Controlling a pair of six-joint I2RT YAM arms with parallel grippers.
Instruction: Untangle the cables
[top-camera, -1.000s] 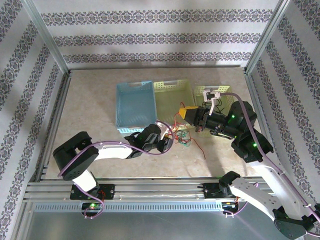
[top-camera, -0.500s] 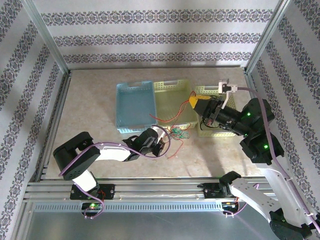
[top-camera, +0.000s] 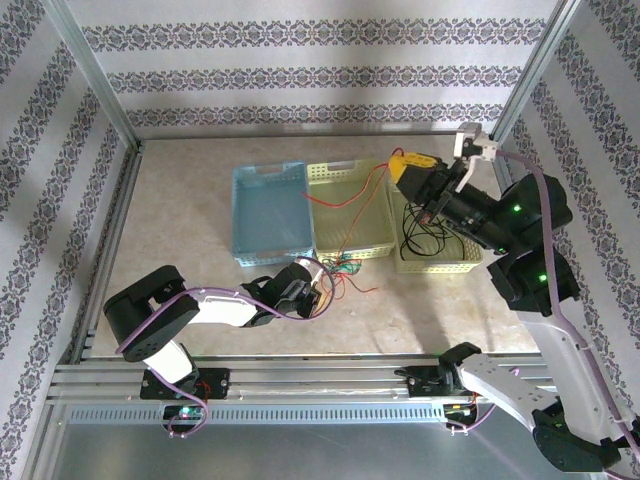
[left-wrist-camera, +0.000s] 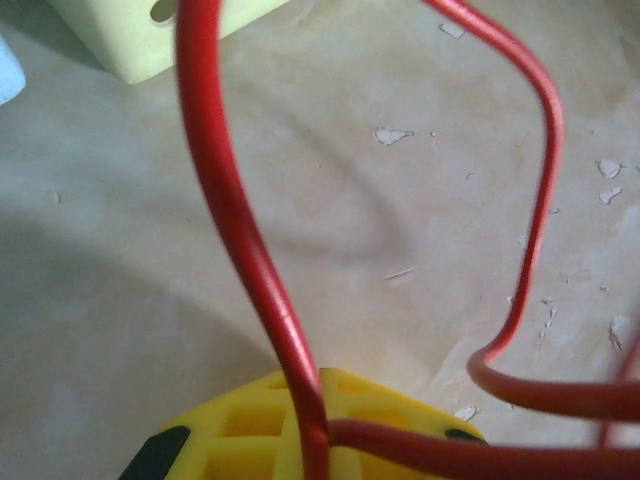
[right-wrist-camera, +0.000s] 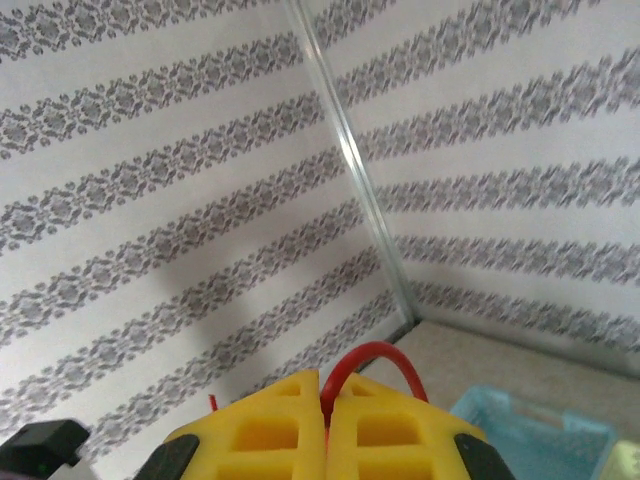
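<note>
Beige table (top-camera: 180, 220), wallpapered walls. Near: left gripper (top-camera: 320, 287) clamped on red cable (top-camera: 352, 203) beside tangle (top-camera: 347, 267). Far: right gripper (top-camera: 408, 168) also pinching red cable, high above baskets (top-camera: 340, 167). Risk: harder pull tightens knot, or cable slips from pinch.

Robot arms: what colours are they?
The left arm and right arm have white shells and chunky black joints, with lilac cables looping along them. The right gripper has yellow fingers with square hollows. Tiny green lights glow on the right arm.

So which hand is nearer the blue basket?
Left. The left gripper, pinching a red cable, sits just off a corner of the blue basket; the right gripper hangs farther right, above the yellow baskets.
</note>
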